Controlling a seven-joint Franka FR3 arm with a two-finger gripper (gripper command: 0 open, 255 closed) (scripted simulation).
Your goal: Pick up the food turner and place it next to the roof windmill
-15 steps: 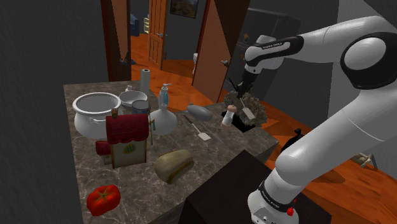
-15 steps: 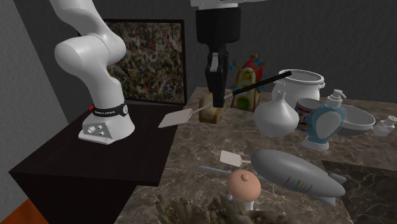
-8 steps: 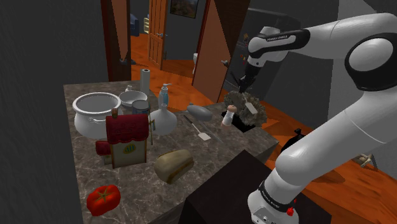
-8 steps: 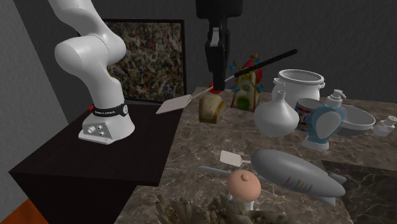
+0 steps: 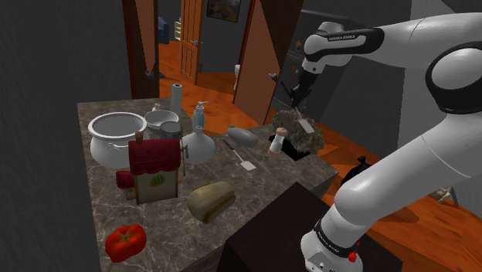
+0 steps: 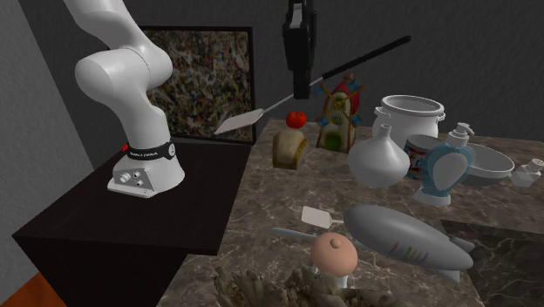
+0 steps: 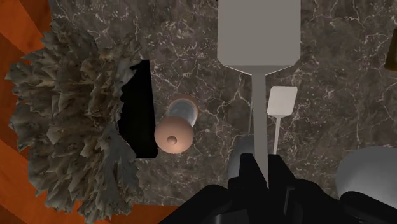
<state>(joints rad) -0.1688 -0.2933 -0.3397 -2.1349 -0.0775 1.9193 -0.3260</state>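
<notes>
**Turner pinched in the gripper, in the air, well apart from the windmill**

- Gripper (image 6: 301, 85) is clamped on the food turner (image 6: 336, 74). The wrist view confirms it: the thin shaft runs down between the two black fingers (image 7: 245, 167) with no gap either side.
- The grip point is on the shaft, between blade and handle. The pale blade (image 7: 259, 38) sticks out well ahead of the fingertips. The black handle goes out the other side.
- In the second exterior view the turner sits tilted. The blade end is lower and points toward the stand side, and the handle end is higher on that view's right.
- The turner is off the surface, with the marble counter (image 6: 279, 196) below it.
- In the shoulder view the gripper (image 5: 297, 96) hangs over the counter end on that view's right, above the spiky plant (image 5: 297, 133).
- Seen from the wrist, under the held turner:
  - a small spatula (image 7: 280, 103) lies flat on the counter just beside the shaft line
  - a salt shaker (image 7: 173, 135) stands next to the plant
  - the edge of a grey airship (image 7: 369, 175) is off to one side
- The roof windmill (image 5: 157, 166), with its red roof, stands upright on the counter toward the shoulder view's left, well apart from the gripper. A white flask (image 5: 197, 147) stands just beside it.
</notes>
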